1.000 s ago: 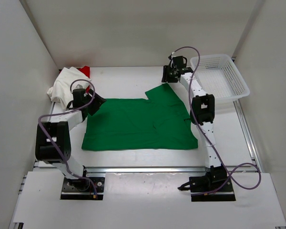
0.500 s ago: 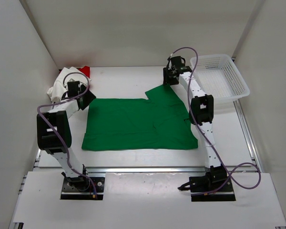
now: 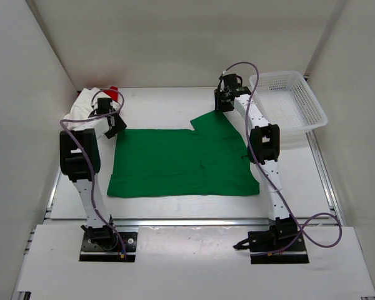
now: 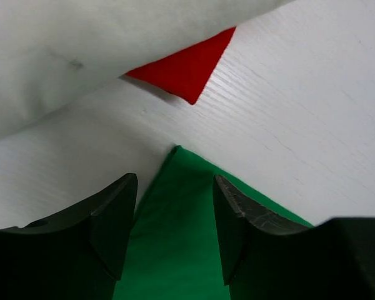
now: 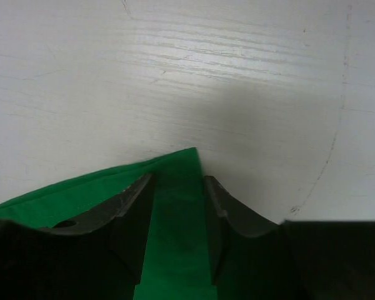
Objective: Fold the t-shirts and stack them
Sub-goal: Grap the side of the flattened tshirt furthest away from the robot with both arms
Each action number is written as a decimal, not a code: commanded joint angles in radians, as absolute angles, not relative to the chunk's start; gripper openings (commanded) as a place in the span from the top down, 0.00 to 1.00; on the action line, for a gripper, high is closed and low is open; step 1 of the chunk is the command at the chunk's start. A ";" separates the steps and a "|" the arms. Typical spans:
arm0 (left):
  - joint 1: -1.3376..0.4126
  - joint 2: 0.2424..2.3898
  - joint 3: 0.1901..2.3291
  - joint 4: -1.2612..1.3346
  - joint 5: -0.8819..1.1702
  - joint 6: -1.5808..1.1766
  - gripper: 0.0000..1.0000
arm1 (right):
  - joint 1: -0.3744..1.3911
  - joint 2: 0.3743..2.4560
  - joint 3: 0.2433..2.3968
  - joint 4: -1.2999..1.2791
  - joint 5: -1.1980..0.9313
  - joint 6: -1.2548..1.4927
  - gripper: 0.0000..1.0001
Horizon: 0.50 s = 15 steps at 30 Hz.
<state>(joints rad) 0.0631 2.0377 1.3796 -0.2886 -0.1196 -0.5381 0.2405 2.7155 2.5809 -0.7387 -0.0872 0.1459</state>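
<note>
The green t-shirt point(image 3: 181, 159) lies spread flat mid-table. My left gripper point(image 3: 113, 123) is at its far left corner; in the left wrist view the gripper point(image 4: 175, 187) is open, its jaws straddling the green corner point(image 4: 175, 244). My right gripper point(image 3: 223, 104) is at the far tip of the shirt's raised right part; in the right wrist view it point(image 5: 178, 181) is open, with the green tip point(image 5: 178, 237) lying between the jaws. The white t-shirt point(image 3: 82, 110) is bunched at the far left over the red t-shirt point(image 3: 114, 90). Both also show in the left wrist view: white point(image 4: 81, 50), red point(image 4: 187, 69).
A white mesh basket point(image 3: 289, 100) stands at the far right. White walls close in the table on the left, back and right. A metal rail point(image 3: 194, 220) runs along the near edge.
My left gripper has swung away from me and to the left, from over the shirt's left edge to its far left corner. My right gripper has hardly moved.
</note>
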 commanded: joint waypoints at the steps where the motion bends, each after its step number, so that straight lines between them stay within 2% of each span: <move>1: 0.052 2.042 1.454 -0.347 -0.173 -0.492 0.38 | 0.249 2.704 2.605 -0.795 -0.098 0.144 0.65; 3: 0.051 2.060 1.474 -0.353 -0.160 -0.494 0.38 | 0.253 2.706 2.602 -0.795 -0.104 0.143 0.65; 5: 0.052 2.077 1.483 -0.356 -0.140 -0.488 0.48 | 0.247 2.720 2.608 -0.798 -0.106 0.144 0.65; 6: 0.051 2.086 1.492 -0.370 -0.130 -0.486 0.50 | 0.250 2.721 2.612 -0.799 -0.106 0.144 0.65; 9: 0.049 2.089 1.491 -0.361 -0.129 -0.494 0.63 | 0.246 2.723 2.611 -0.799 -0.117 0.149 0.71; 13: 0.051 2.076 1.474 -0.351 -0.126 -0.508 0.80 | 0.244 2.729 2.623 -0.799 -0.117 0.155 0.87; 15: 0.049 2.068 1.457 -0.331 -0.123 -0.514 0.91 | 0.244 2.721 2.628 -0.802 -0.127 0.163 0.93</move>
